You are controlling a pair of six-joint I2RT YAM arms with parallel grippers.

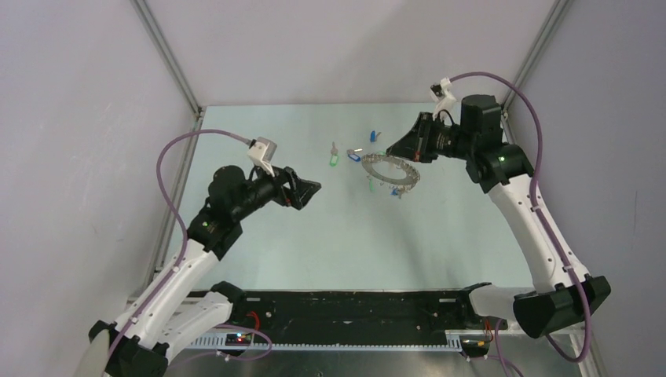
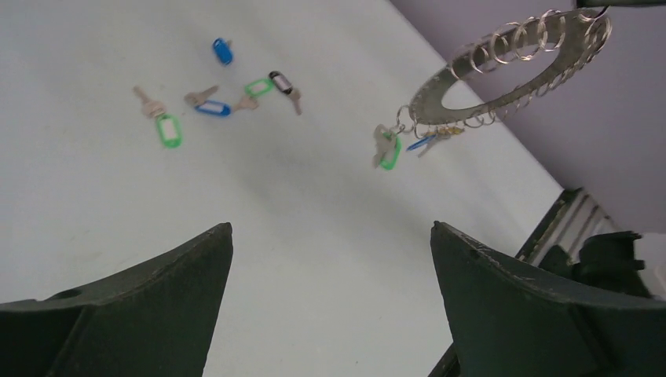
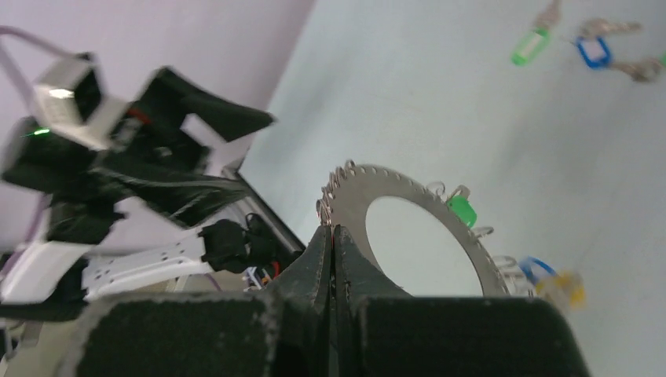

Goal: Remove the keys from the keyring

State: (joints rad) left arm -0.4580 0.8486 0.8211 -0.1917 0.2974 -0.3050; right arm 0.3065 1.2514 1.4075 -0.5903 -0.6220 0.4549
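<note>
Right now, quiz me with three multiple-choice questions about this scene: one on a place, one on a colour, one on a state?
1. Where is the keyring? A lying flat, untouched; B held up by the right gripper; C on a hook.
2. Which tag colour hangs from it? A red; B white; C green.
3. How is the left gripper? A open, empty; B shut on a key; C shut on the ring.
B: it pinches the rim in mid-air. C: a green tag dangles below. A: its jaws stand far apart, nothing between.
</note>
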